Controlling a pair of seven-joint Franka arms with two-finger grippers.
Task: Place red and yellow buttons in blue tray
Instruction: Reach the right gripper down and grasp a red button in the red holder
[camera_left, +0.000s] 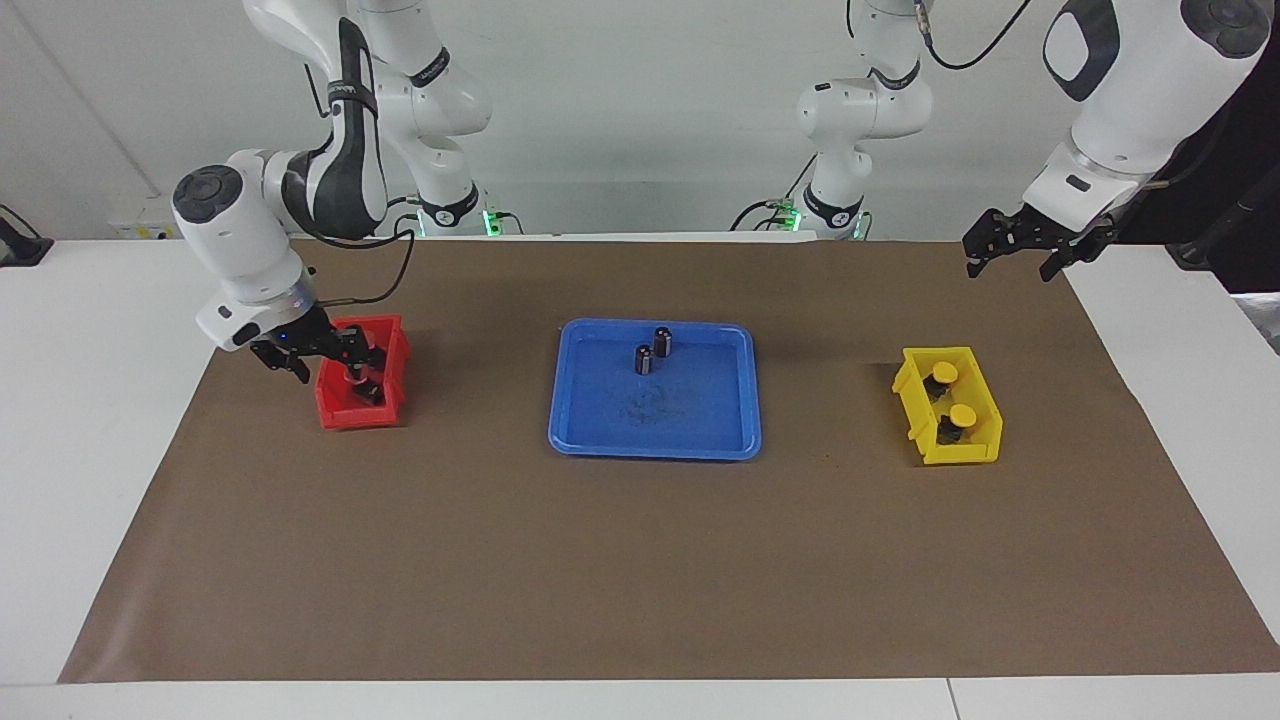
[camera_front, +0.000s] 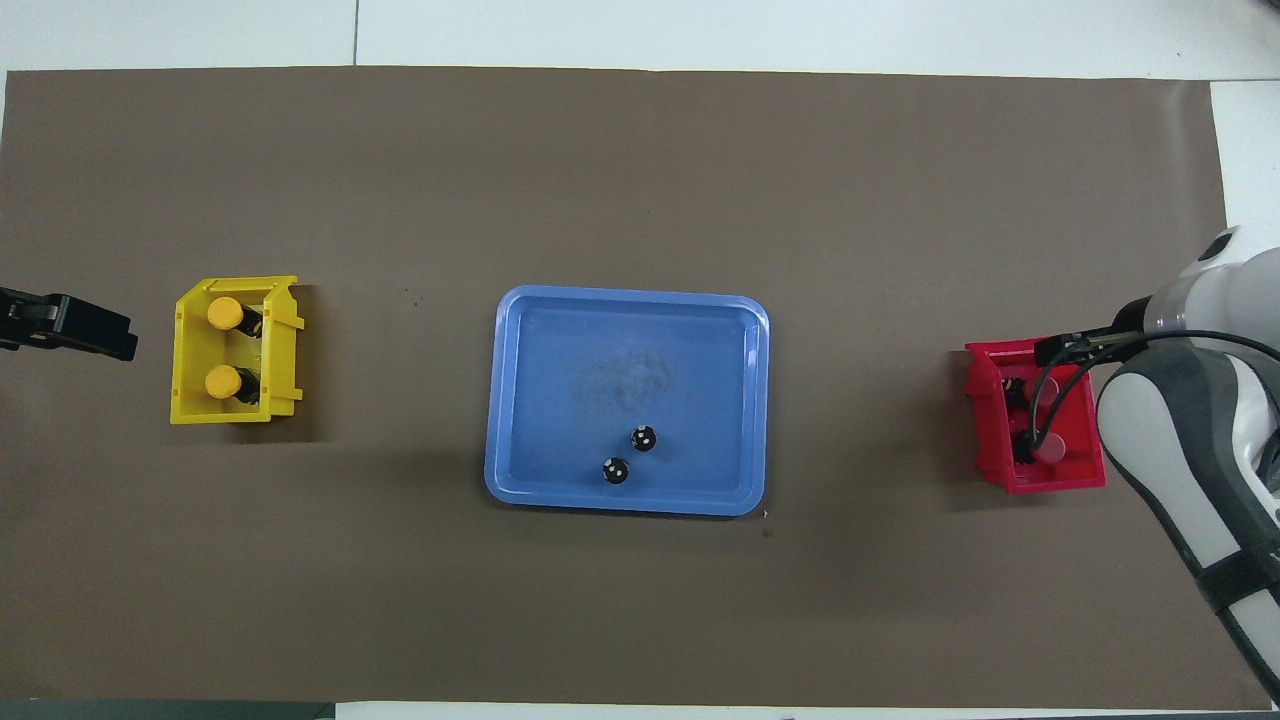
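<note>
The right arm bent low, its wrist tilted down, the right gripper (camera_left: 345, 362) lowered. The left arm waited raised, its left gripper (camera_left: 1012, 250) spread wide.

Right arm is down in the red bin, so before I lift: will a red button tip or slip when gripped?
Probably tippy: the red button has a wide round cap over a narrower dark base. That smooth-looking cap may slip between jaws; the blocky base seems the safer hold. It looks small and rigid, so likely light.
</note>
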